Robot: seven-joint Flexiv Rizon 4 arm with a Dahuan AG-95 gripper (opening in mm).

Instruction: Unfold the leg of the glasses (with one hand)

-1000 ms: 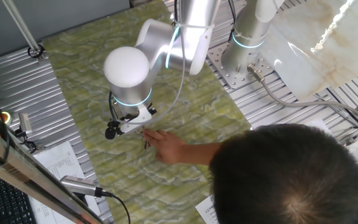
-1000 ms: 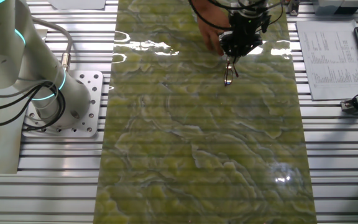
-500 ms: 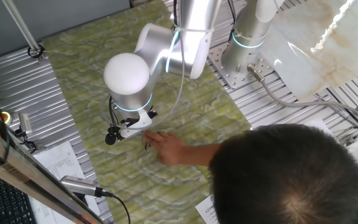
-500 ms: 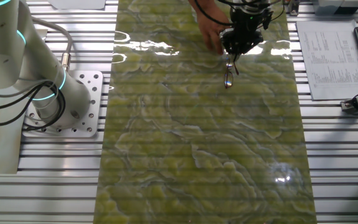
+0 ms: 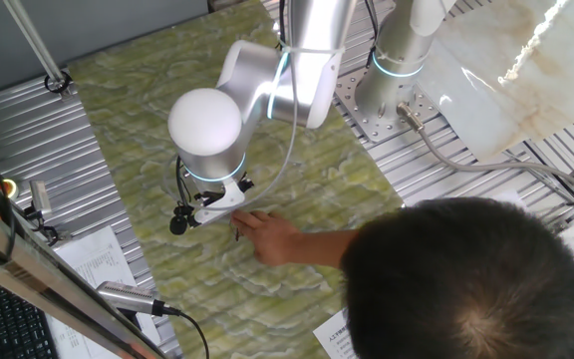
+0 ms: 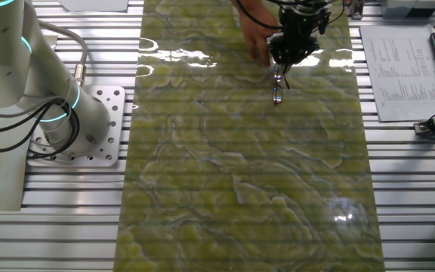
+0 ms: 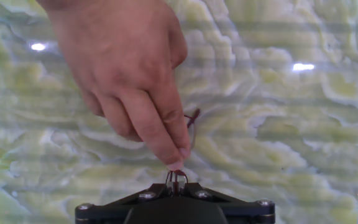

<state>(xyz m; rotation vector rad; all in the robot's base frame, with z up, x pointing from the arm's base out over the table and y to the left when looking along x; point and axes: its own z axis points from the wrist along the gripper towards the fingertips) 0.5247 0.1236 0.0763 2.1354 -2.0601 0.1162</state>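
The pincer is nipped nearly closed on the glasses, which hang just over the table. A person's hand presses a fingertip right beside that grip. Risk: thin wire could twist, slip free, or bend under the finger.

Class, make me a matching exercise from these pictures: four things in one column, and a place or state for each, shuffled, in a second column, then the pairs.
Things
1. glasses
2. hand
3. gripper
4. paper sheet

Places or states
A. on the metal slats beside the green mat
B. fingertip pressed down on the frame
C. jaws close together on thin wire
D. over the green mat, in the gripper

Pairs: 1-D, 2-B, 3-C, 4-A
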